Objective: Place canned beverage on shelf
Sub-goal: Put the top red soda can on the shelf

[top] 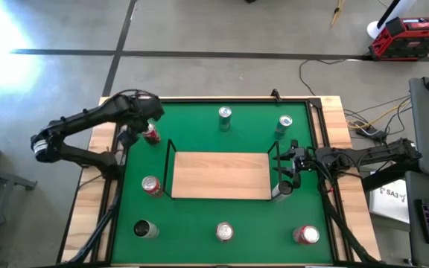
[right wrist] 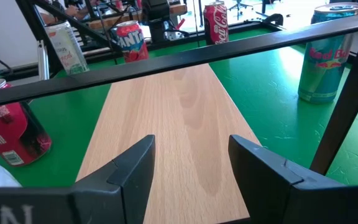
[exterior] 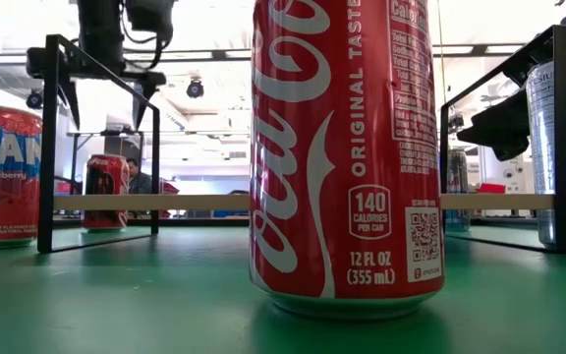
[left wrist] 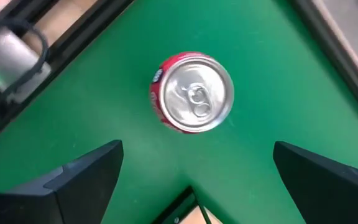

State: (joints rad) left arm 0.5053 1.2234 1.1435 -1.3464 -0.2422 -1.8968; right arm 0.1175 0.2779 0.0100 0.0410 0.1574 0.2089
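1. Shelf status: the shelf (top: 218, 176) — a light-wood board inside a thin black wire frame — lies at the middle of the green mat (top: 192, 216) on the bench. No can is seen on the board in the high view or the right wrist view. The placement is judged not yet done.

2. Cans available: several cans stand on the mat around the shelf, all outside its frame.
   - A red can (top: 151, 133) stands beyond the shelf's left end, toward the far side.
   - A second red can (top: 151, 185) stands just beside the left end.
   - Two cans (top: 224, 116) stand along the far edge; the right one is blue and silver (top: 284, 125).
   - Three more are lined along the near edge — a dark one (top: 144, 229), a cola can (top: 224, 231) and a red one (top: 306, 235).
   - A silver can (top: 281, 190) stands at the right end of the shelf.

3. Left gripper (left wrist: 194, 180): it is held above the far-left red can (left wrist: 191, 92), which is seen top-on between the fingers. The jaws are spread wide and nothing is gripped. No contact with the can is seen.

4. Right gripper (right wrist: 191, 165): it is stationed at the right end of the shelf, facing along the board. The jaws are parted and empty.

5. Work remaining, as judged: the can must be gripped, lifted over the wire frame, set upright on the board and released. The grasp itself has not begun.
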